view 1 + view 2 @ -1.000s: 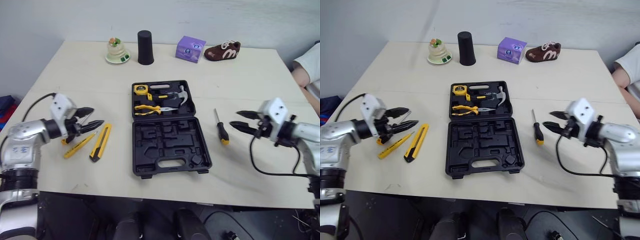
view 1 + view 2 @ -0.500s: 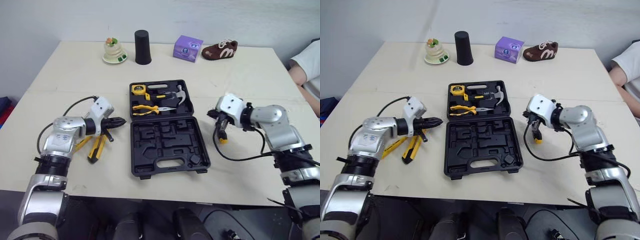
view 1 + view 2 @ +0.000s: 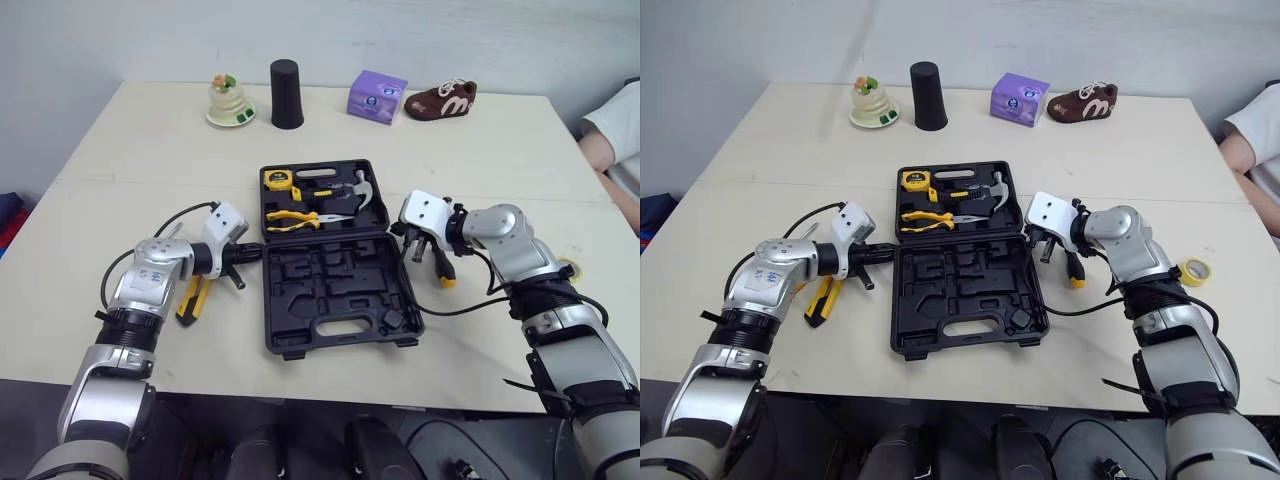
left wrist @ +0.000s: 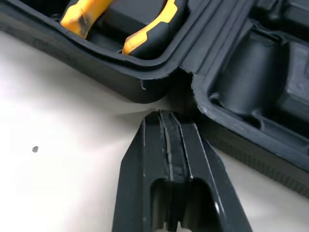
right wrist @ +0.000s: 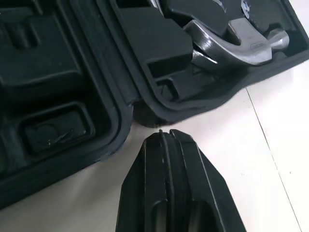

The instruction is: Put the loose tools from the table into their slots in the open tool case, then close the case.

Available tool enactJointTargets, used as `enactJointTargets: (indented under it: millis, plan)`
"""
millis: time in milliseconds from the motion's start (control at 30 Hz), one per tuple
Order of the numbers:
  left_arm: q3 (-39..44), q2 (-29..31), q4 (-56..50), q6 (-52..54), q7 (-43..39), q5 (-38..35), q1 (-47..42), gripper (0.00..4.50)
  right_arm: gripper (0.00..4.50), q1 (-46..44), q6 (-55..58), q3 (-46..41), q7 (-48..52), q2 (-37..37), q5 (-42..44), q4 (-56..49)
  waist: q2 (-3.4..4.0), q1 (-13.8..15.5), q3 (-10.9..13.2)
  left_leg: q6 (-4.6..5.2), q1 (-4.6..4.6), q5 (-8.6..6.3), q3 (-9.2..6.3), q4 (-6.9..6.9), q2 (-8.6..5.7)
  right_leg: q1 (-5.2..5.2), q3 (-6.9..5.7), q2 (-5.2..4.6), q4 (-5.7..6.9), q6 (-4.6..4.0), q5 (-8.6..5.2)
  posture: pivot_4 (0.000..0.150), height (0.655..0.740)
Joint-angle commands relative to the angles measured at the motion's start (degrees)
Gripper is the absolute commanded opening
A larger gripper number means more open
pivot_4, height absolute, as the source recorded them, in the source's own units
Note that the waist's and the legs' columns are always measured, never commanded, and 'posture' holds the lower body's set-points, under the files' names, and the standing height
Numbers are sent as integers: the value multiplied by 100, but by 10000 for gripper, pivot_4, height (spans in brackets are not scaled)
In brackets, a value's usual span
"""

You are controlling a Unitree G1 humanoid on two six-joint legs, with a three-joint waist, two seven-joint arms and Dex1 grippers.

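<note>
1. The open black plastic tool case [image 3: 272, 300] lies in the middle of the pale table [image 3: 120, 160]. Its near half, the one with the carry handle, holds only bare moulded slots.
2. Left of the case, a yellow and black utility knife [image 3: 820, 300] lies loose on the table, partly under the left arm.
3. The left gripper [image 4: 164, 118] has its two black fingers pressed together, holding nothing. Its tip sits at the left hinge of the case, where the two halves meet; whether it touches the case, I cannot tell.
4. The right gripper [image 5: 161, 135] is likewise closed tight and empty. Its tip is at the right hinge of the case, just off the rim.
5. Just right of the case, beside the right gripper, a screwdriver with a black and yellow handle [image 3: 443, 272] lies loose on the table.
6. Further right, a small roll of yellow tape [image 3: 1193, 270] lies flat.
7. The far half of the case holds yellow-handled pliers [image 3: 295, 215], a steel claw hammer [image 5: 231, 46] and a yellow tape measure [image 3: 282, 180].
8. Along the far edge stand, left to right, a small cake-like ornament on a plate [image 3: 230, 100], a black cylinder [image 3: 287, 94], a purple box [image 3: 378, 94] and a brown shoe [image 3: 440, 100].
9. A person's white sleeve [image 3: 620, 120] shows at the far right.
</note>
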Motion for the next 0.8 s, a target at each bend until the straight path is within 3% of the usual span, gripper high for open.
enactJointTargets:
  millis: [33, 300, 433, 667, 800]
  plan:
    - [-34, -165, 284, -155, 179, 136, -284, 862, 0, -38, -98, -73, 126, 59, 63, -123, 0, 4, 0, 0, 0, 0, 0, 1, 0, 1, 0, 0, 0, 0, 0, 1500, 7400]
    - [-65, -341, 589, -533, 4, 182, -459, 862, 0, 215, 15, -178, 649, -70, 232, -534, 0, 22, 0, 0, 2, 0, -3, 6, 0, 4, -3, 0, 7, 0, 0, 1500, 7400]
    - [-258, -255, -324, -438, -738, -49, -176, 862, 0, 746, 174, -318, 1266, -466, 558, -1493, 0, 47, 0, -2, -8, -2, -7, 3, -1, 1, -8, 0, -4, 0, 0, 1500, 7400]
    - [-371, -31, -1623, 2, -1084, -99, 445, 862, 0, 1736, 862, -587, 1770, -1070, 1003, -3227, 0, 105, 0, -1, -33, -16, -16, 3, 2, -10, -16, -1, -28, 0, 0, 1500, 7400]
    - [-483, 151, -1935, 50, -1177, 51, 712, 862, 0, 2074, 912, -663, 1990, -1415, 1089, -3689, 0, 139, 0, -1, -37, -17, -17, 8, 3, -12, -16, 2, -28, 0, 0, 1500, 7400]
